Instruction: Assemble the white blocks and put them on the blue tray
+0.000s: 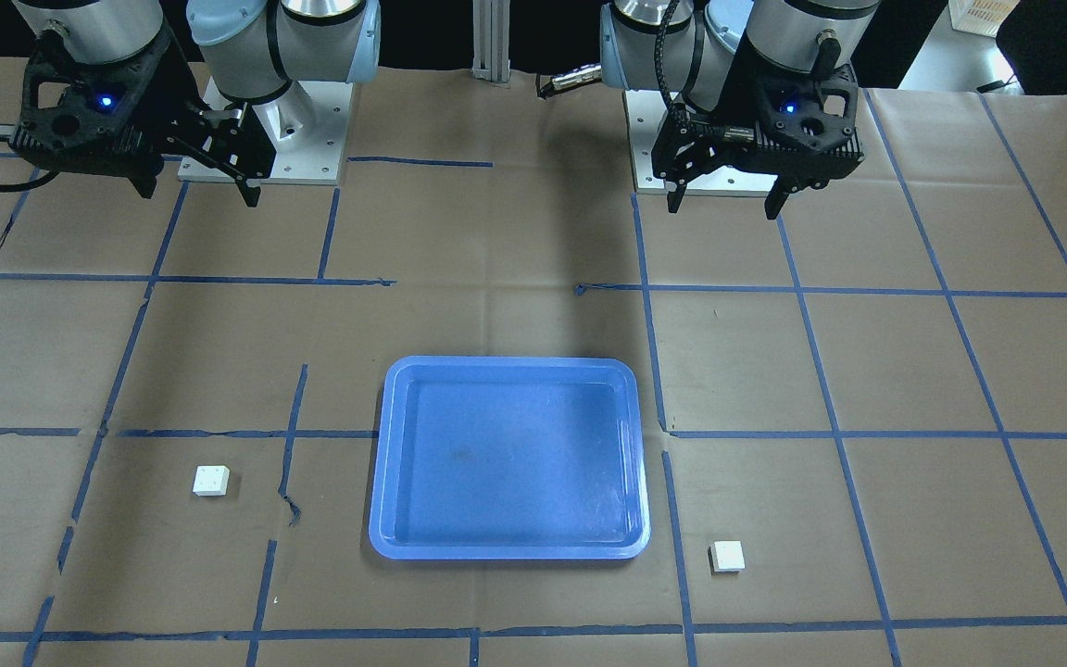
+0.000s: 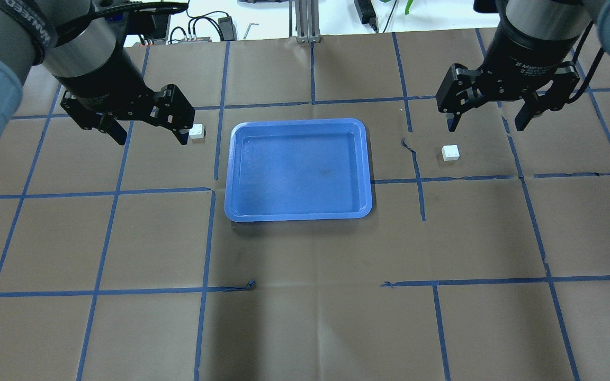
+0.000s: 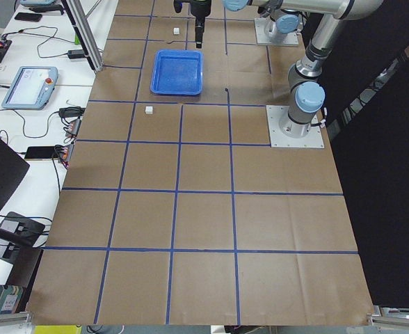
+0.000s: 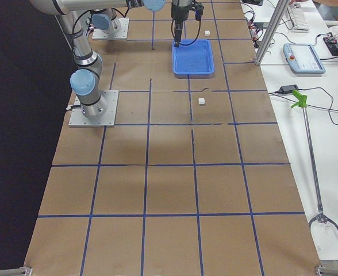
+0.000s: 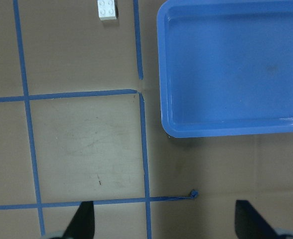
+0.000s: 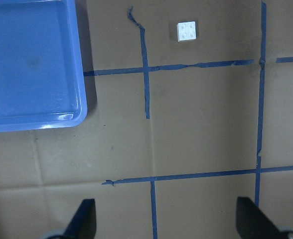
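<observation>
Nearness decides: one small white studded plastic brick [image 1: 726,556] lies forward of the spread left claw [image 1: 721,209], the other white brick [image 1: 211,480] forward of the spread right claw [image 1: 199,195].

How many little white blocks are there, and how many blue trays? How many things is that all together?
White blocks: 2
Blue tray: 1
Total: 3
</observation>
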Controlling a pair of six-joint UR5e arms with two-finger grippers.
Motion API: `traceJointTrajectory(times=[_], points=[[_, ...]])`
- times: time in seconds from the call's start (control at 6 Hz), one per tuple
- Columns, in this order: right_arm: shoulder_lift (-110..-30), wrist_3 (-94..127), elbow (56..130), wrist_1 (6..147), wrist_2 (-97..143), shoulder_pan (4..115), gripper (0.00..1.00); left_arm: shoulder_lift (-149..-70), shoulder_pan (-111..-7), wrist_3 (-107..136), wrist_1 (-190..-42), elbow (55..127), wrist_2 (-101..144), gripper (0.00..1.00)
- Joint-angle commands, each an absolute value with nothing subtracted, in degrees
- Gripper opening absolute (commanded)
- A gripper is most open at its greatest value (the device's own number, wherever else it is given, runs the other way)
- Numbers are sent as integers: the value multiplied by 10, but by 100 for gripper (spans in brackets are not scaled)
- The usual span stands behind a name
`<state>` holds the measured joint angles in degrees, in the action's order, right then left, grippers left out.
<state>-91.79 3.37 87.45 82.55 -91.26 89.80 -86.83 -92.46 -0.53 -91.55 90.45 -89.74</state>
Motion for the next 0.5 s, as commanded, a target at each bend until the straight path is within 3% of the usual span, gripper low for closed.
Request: traceJointTrajectory(times=[0.0, 0.33], points=[[-918, 33, 874, 817, -912, 898, 100, -867, -925, -5, -917, 904, -897, 99], [-918, -5, 877, 817, -912, 898, 100, -863, -924, -6, -918, 905, -898, 99]])
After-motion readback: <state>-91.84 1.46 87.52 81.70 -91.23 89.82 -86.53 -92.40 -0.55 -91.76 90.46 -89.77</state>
